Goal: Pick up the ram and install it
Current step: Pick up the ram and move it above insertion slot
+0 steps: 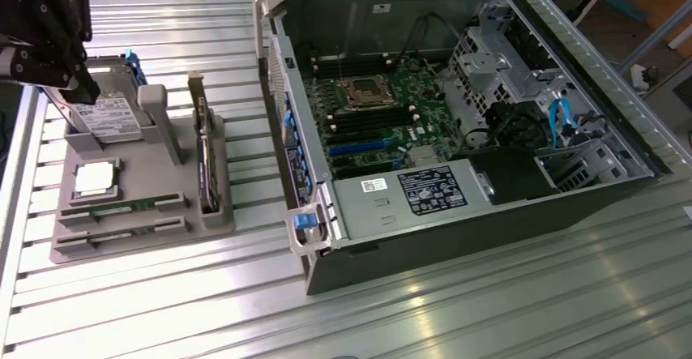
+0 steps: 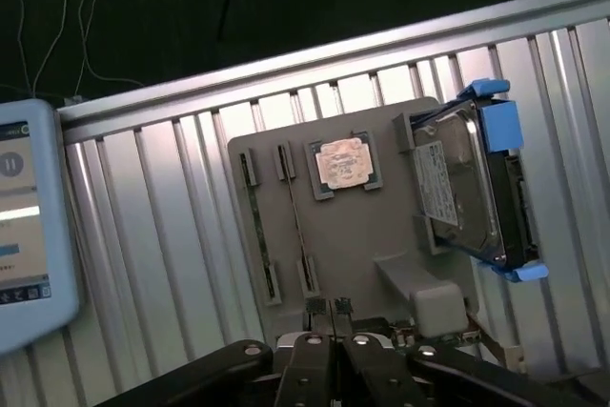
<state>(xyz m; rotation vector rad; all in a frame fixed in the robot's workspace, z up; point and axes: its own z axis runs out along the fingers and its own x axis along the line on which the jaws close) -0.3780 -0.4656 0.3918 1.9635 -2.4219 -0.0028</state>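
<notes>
Two rams lie edge-up in the slots of the grey holder tray (image 1: 141,245): one ram (image 1: 117,207) and a second ram (image 1: 117,232) just in front of it. The wrist view sees them as thin strips, one ram (image 2: 257,226) and the other ram (image 2: 297,221). My black gripper (image 1: 84,91) hangs above the tray, near both rams. In the wrist view my gripper (image 2: 334,316) is shut with nothing between the fingers. The open computer case (image 1: 454,237) lies on the exterior view's right, its motherboard (image 1: 378,108) exposed.
On the tray also sit a silver hard drive with blue clips (image 1: 108,116), a square processor (image 1: 96,177) and an upright expansion card (image 1: 201,156). A screen device (image 2: 24,226) stands at the wrist view's left. Ribbed metal table (image 1: 487,310) extends around the tray and case.
</notes>
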